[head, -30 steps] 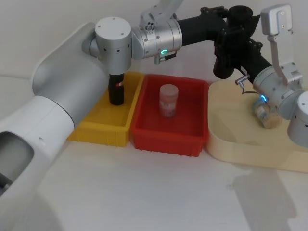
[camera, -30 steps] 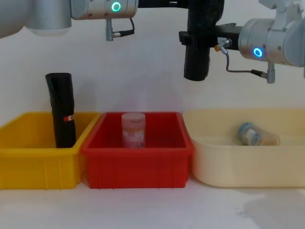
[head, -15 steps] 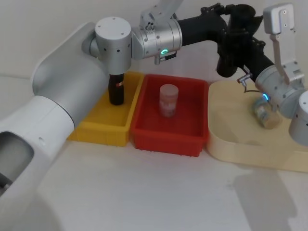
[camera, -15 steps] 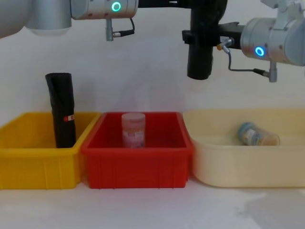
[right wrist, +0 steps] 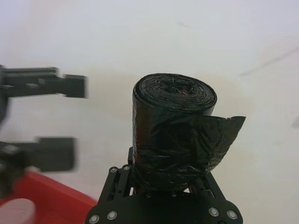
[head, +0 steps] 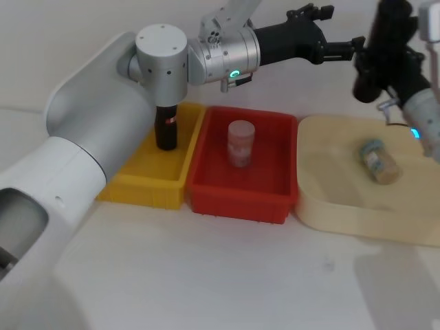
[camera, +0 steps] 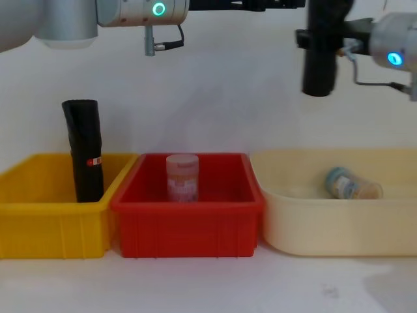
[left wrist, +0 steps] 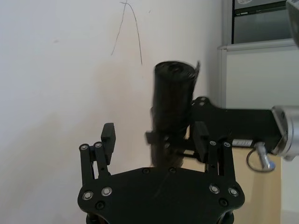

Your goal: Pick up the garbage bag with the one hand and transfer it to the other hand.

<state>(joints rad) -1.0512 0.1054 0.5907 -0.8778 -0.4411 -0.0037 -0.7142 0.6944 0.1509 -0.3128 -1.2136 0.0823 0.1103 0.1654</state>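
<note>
Bright, even, diffuse light; no glare. Soft faint shadows on the tabletop [head: 206, 275] in front of the cream tray [head: 323, 206]. Motion blur smears the garbage bag [left wrist: 173, 107] in left wrist view.

The garbage bag [right wrist: 174, 130], a black roll with a loose flap of plastic sticking out to one side, is held upright around its middle by the right tool [right wrist: 163, 183]. Beyond it, the left tool [right wrist: 44, 119] is seen blurred, its fingers spread apart with nothing between them. A red bin [right wrist: 49, 201] is seen in the corner.
</note>
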